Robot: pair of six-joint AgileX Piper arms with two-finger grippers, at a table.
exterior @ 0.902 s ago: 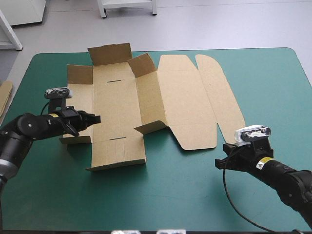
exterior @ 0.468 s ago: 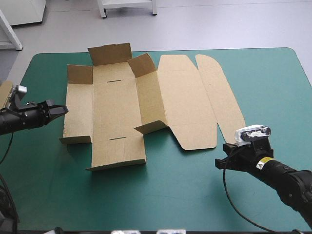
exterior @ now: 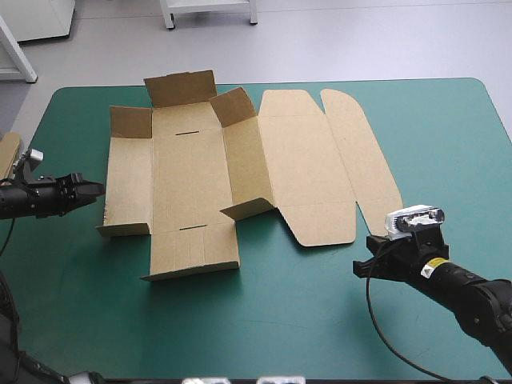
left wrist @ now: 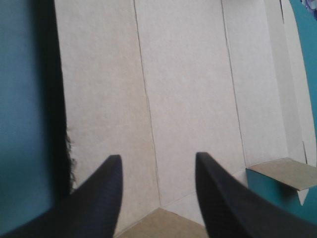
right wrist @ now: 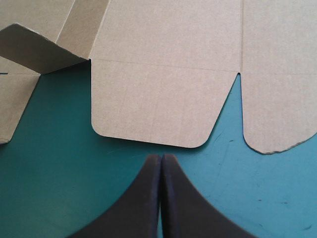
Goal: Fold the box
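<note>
The brown box lies as a cut sheet on the table's left half, mostly flat. Its far flap and a small near flap stand up. The lid panels lie flat to the right. My left gripper hovers just off the sheet's left edge and points at it. In the left wrist view it is open, and the box spreads ahead of it. My right gripper rests near the table's front right. It is shut, just short of a rounded flap.
An edge of more brown board shows at the table's left edge. Teal-green cover runs between the box's near edge and the table's front. A raised flap stands ahead and to one side of the right gripper.
The left arm has drawn back from over the box's left panel to beyond its left edge, then settled slightly lower. The box and the right arm have not moved.
</note>
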